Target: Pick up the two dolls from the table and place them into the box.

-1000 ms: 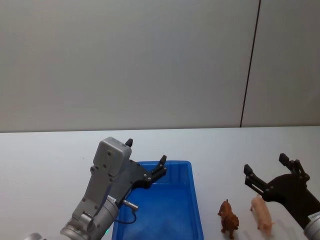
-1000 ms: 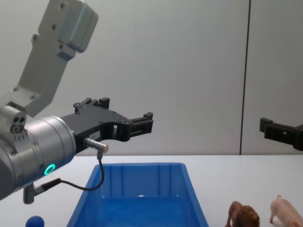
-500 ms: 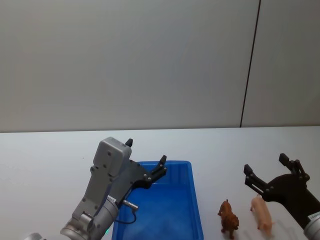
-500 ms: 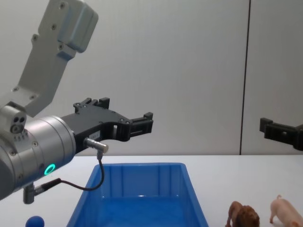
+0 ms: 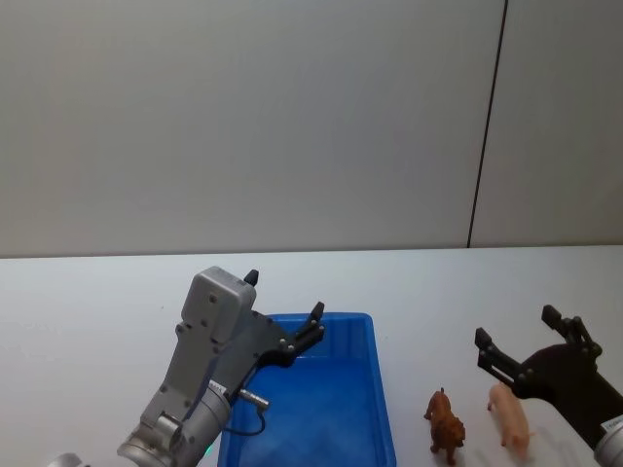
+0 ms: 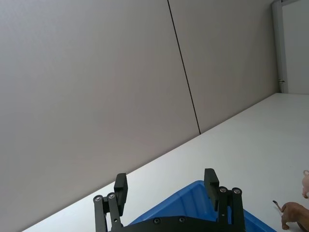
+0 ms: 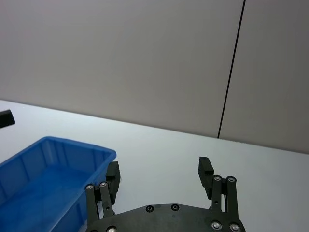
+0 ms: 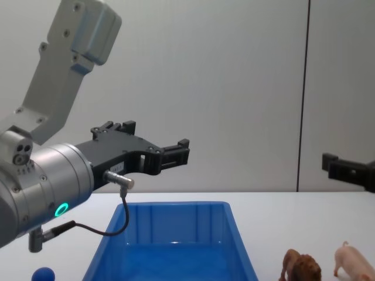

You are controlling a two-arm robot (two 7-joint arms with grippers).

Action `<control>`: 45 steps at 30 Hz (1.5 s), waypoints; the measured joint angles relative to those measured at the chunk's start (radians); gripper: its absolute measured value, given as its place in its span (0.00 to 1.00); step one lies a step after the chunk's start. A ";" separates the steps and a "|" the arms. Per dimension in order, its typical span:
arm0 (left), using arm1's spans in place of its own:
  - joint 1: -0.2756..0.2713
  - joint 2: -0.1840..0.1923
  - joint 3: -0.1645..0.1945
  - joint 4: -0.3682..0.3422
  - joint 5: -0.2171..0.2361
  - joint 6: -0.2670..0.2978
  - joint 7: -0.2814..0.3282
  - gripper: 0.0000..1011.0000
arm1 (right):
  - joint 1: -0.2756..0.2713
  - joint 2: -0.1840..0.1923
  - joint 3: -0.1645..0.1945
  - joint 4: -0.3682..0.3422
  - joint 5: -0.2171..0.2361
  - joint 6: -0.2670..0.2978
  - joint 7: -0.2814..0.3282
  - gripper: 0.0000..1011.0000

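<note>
Head view shows the flat white counter (image 5: 97, 311) running back to its far edge against a grey wall, with a broad bare stretch between that edge and everything on it. The rectangular bright blue plastic bin (image 5: 382, 389) lies with its long axis running from far to near, open top up and nothing inside it. A strip of bare counter separates its right wall from the two dolls.

The brown maned lion figurine (image 5: 446, 423) stands upright just right of that strip. Its long axis runs roughly far to near, tail toward the far side and maned head toward the near side. The pale pink pig figurine (image 5: 510, 418) stands beside it on the right, close but apart, and lies about parallel to it; which end is its snout is unclear.

The left end effector (image 5: 283, 295) hangs above the bin's far left corner with its fingers spread and nothing between them. The right end effector (image 5: 516, 325) hovers well above the counter over the pig's far end, fingers likewise apart and empty.

In the chest view, a small blue ball (image 8: 44, 274) sits on the counter left of the bin.
</note>
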 joint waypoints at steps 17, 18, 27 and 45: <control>0.000 0.000 0.000 0.000 0.000 0.000 0.000 0.99 | -0.010 0.042 0.020 0.029 0.023 0.139 0.071 0.99; 0.000 0.000 0.000 0.000 0.000 0.000 0.000 0.99 | -0.011 0.044 0.021 0.029 0.024 0.142 0.072 0.99; 0.000 0.000 0.000 0.000 0.000 0.000 0.000 0.99 | -0.027 0.058 0.027 0.036 0.036 0.206 0.076 0.99; 0.000 0.000 0.000 0.000 0.000 0.000 0.000 0.99 | -0.019 0.040 0.015 0.098 0.042 0.282 0.081 0.99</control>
